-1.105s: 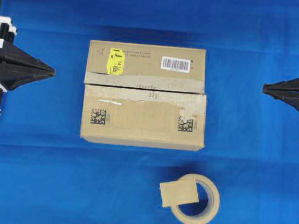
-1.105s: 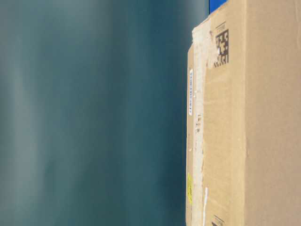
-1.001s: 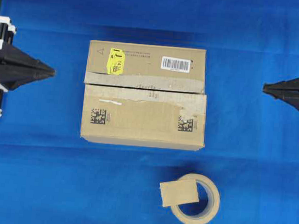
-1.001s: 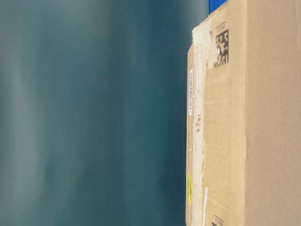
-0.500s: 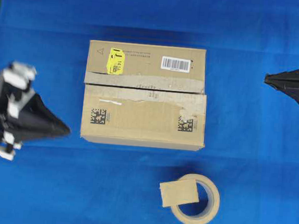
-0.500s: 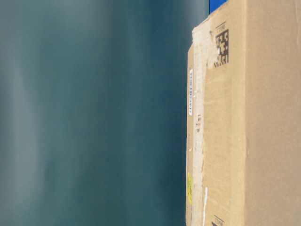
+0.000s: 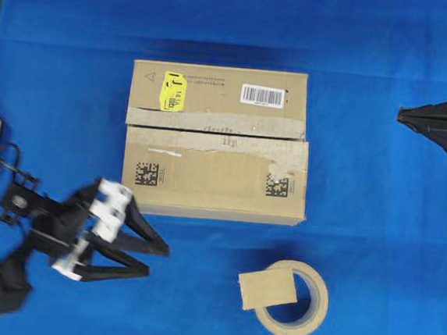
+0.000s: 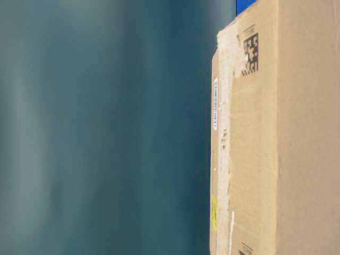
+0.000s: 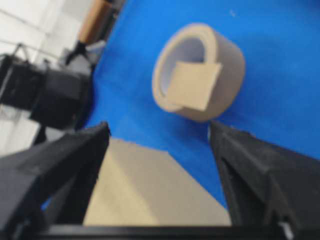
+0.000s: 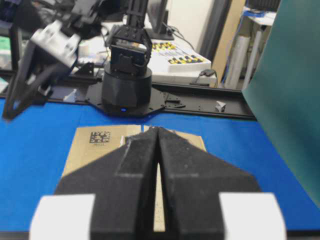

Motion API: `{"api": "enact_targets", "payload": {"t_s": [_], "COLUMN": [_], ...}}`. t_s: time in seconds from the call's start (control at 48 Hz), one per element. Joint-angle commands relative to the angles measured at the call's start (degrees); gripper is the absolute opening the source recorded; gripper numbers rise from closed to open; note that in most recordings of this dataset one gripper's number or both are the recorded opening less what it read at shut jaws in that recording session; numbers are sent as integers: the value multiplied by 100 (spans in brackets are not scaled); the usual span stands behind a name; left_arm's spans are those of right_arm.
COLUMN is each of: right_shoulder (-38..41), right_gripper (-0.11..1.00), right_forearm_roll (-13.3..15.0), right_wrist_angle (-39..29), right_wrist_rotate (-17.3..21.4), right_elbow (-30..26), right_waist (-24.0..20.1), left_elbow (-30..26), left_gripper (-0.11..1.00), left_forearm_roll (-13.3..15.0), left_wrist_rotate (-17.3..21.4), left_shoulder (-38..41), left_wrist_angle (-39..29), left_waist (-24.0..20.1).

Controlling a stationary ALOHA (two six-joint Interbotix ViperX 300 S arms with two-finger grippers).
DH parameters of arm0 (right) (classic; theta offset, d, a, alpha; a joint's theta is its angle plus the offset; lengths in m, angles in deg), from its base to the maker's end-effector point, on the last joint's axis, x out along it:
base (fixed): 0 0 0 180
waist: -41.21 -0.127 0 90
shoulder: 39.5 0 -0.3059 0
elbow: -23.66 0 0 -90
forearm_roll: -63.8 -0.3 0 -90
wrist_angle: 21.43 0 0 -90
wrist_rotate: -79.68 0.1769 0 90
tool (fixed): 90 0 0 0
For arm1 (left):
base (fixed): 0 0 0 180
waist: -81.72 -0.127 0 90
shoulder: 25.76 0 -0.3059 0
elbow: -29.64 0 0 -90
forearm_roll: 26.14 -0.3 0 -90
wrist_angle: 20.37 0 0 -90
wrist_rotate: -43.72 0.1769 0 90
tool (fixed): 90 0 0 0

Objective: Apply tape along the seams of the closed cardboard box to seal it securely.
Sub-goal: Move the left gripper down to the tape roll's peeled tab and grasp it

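Note:
The cardboard box (image 7: 218,140) lies closed in the middle of the blue table, and its seams (image 7: 211,133) run left to right between pale torn strips. A short tan piece of tape (image 7: 268,289) rests on the beige tape roll (image 7: 306,320) in front of the box. My left gripper (image 7: 157,260) is open and empty near the box's front left corner, pointing toward the roll. In the left wrist view the tape (image 9: 192,86) and roll (image 9: 232,75) lie beyond the spread fingers (image 9: 80,155). My right gripper (image 7: 401,114) is shut and empty, off to the box's right.
The right wrist view looks along the shut gripper (image 10: 156,131) over the box (image 10: 95,145) to the left arm's base (image 10: 127,80) and a green board (image 10: 295,100). The table-level view shows only the box (image 8: 281,138) against a blurred teal surface.
My left arm has swung from the left edge toward the table's front, down to the box's front left corner, and its jaws have opened. The right gripper shifted slightly back.

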Motion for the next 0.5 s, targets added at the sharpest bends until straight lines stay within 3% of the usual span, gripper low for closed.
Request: {"api": "enact_targets", "payload": {"t_s": [0.0,0.25,0.479], "right_shoulder": [44,79,88], "right_gripper": [0,0,0], "right_forearm_roll": [9,18,44], "right_wrist_angle": [62,62,70], "right_wrist_rotate": [-9,-9,-18], "right_elbow": [-167,-167,-158], "right_waist": [9,9,9], "left_elbow": [-396,-1178,-1758], "left_gripper": [71,70,70], "left_forearm_roll": [26,26,35], "left_wrist_rotate": [246,958,1081], "left_shoulder": [431,1477,2259], "left_wrist_angle": [26,26,26], "left_waist": [18,-35,-149]}}
